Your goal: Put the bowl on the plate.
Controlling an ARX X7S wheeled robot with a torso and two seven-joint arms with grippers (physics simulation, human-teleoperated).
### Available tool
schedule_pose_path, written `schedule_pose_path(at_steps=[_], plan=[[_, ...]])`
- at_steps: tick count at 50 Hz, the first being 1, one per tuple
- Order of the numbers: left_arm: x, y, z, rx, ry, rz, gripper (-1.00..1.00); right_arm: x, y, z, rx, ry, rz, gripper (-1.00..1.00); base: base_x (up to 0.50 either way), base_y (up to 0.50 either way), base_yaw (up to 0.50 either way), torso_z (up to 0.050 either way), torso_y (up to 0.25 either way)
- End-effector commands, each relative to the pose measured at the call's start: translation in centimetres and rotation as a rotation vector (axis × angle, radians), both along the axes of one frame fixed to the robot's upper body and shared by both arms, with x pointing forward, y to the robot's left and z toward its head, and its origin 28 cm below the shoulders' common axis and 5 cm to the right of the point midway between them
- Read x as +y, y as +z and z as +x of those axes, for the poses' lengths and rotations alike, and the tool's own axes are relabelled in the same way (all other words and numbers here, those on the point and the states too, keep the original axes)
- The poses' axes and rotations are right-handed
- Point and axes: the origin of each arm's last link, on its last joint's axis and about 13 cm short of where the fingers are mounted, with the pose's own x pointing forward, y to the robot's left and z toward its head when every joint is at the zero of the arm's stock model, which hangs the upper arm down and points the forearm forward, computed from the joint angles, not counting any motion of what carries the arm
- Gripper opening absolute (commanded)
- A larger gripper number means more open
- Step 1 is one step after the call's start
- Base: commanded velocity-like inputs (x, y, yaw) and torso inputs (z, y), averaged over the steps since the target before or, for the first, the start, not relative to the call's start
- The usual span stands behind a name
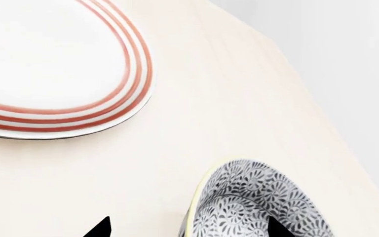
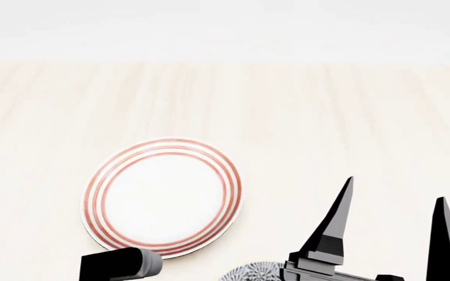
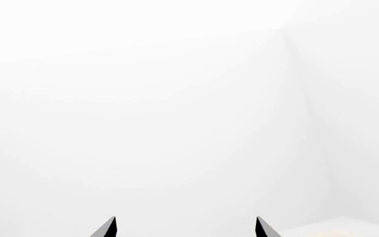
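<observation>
The white plate with red rings lies flat on the pale wooden table; the left wrist view shows it too, plate. The grey-and-white floral bowl with its yellowish rim stands on the table a short way from the plate; only its top edge shows in the head view, bowl. My left gripper is open and straddles the bowl's rim, one black fingertip over the inside, the other outside over the table. My right gripper is open, raised with fingers pointing up, holding nothing; it faces a white wall, right gripper.
The wooden table stretches far behind the plate. Its edge runs close past the bowl in the left wrist view. Part of my left arm shows just in front of the plate.
</observation>
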Motion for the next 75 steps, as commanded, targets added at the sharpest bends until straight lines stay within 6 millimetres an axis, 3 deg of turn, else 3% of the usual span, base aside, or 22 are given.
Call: schedule_pose_path(at_steps=[1,21,22,36,46,57,61,75], plan=[[-0.1,0.0,-0.1,0.017,0.000,-0.025,1.00,-0.1,0.0,0.1,-0.006,-0.009,-0.010,1.00,0.00,0.00,0.00,0.000,0.000],[-0.2,-0.9,-0.3,0.116,-0.024,-0.004,1.00,-0.1,-0.2,0.1,0.002,-0.005,-0.013,1.00,0.00,0.00,0.00,0.000,0.000],[-0.2,-0.9,-0.3,0.117,-0.024,-0.002,-1.00,-0.1,-0.2,0.1,0.002,-0.005,-0.013,1.00,0.00,0.00,0.00,0.000,0.000],[-0.3,-1.0,-0.4,0.112,-0.042,0.033,-1.00,0.0,-0.4,0.1,0.009,-0.003,-0.015,1.00,0.00,0.00,0.00,0.000,0.000],[0.1,-0.2,0.3,-0.072,-0.076,0.122,-1.00,0.0,-0.4,0.1,0.012,-0.002,-0.015,1.00,0.00,0.00,0.00,0.000,0.000],[1.6,2.2,5.2,-0.377,-0.050,0.271,-1.00,-0.1,-0.4,0.1,0.013,-0.004,-0.015,1.00,0.00,0.00,0.00,0.000,0.000],[2.1,2.6,7.0,-0.416,-0.004,0.289,-1.00,-0.1,-0.5,0.1,0.013,-0.003,-0.014,1.00,0.00,0.00,0.00,0.000,0.000],[3.6,4.4,10.7,-0.466,0.131,0.296,-1.00,0.0,-0.6,0.1,0.018,0.001,-0.014,1.00,0.00,0.00,0.00,0.000,0.000]])
